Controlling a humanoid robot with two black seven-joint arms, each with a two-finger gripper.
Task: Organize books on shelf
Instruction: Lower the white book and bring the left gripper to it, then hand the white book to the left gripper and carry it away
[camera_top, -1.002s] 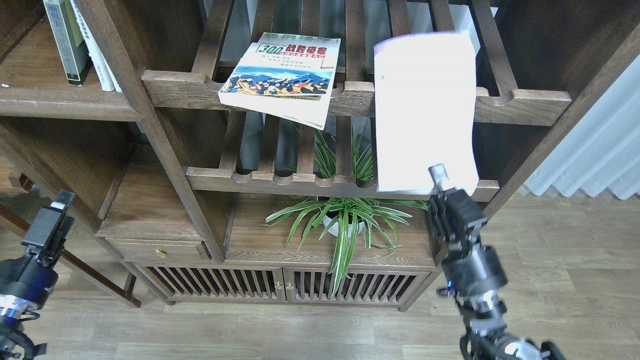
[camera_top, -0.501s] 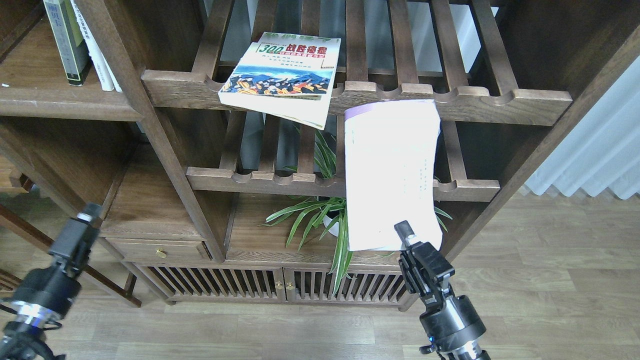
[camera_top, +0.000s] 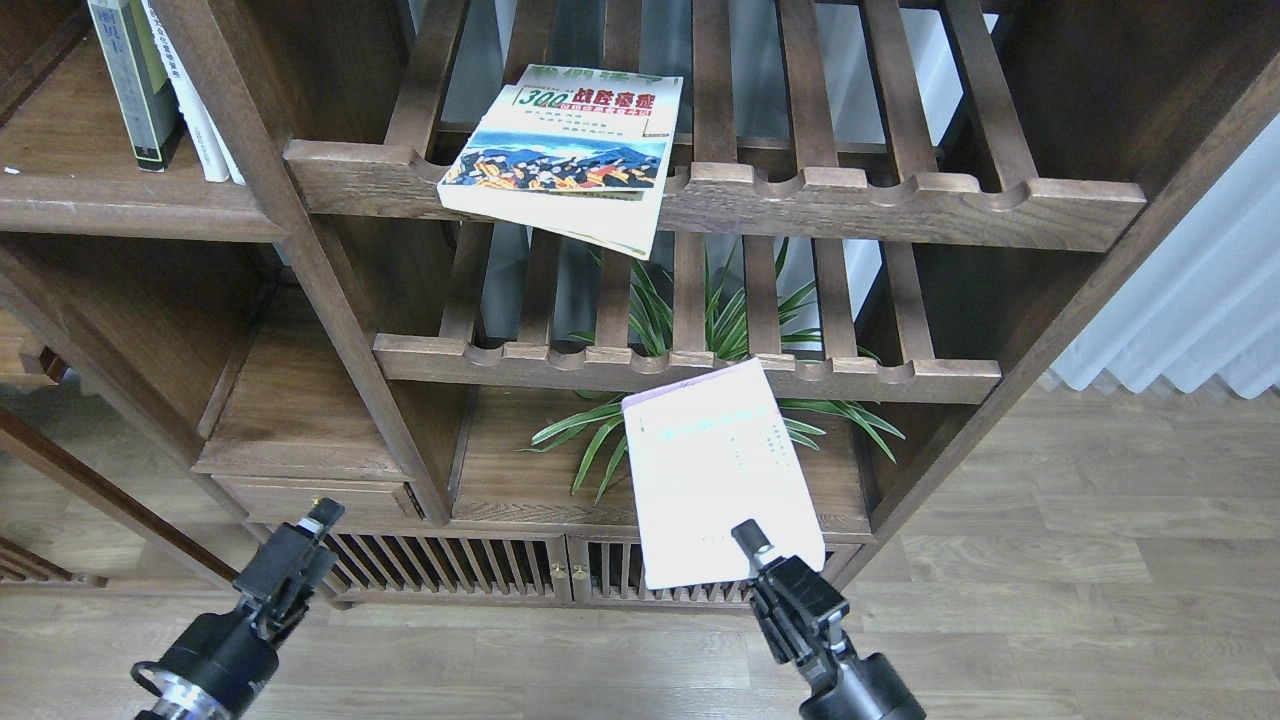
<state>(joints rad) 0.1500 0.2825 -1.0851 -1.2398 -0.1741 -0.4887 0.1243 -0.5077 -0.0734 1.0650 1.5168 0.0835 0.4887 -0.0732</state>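
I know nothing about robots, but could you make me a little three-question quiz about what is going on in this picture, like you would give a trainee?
1. True or false: the cream "300" book lies flat on a slatted rack, its corner hanging over the front rail.
2. Which gripper holds the white book? A) left gripper B) right gripper C) neither
3. Fill in: the potted plant shows partly behind the white book, on the board below the lower ____ rack.

Key:
1. True.
2. B; it pinches the book's lower edge, in front of the cabinet doors.
3. Slatted.
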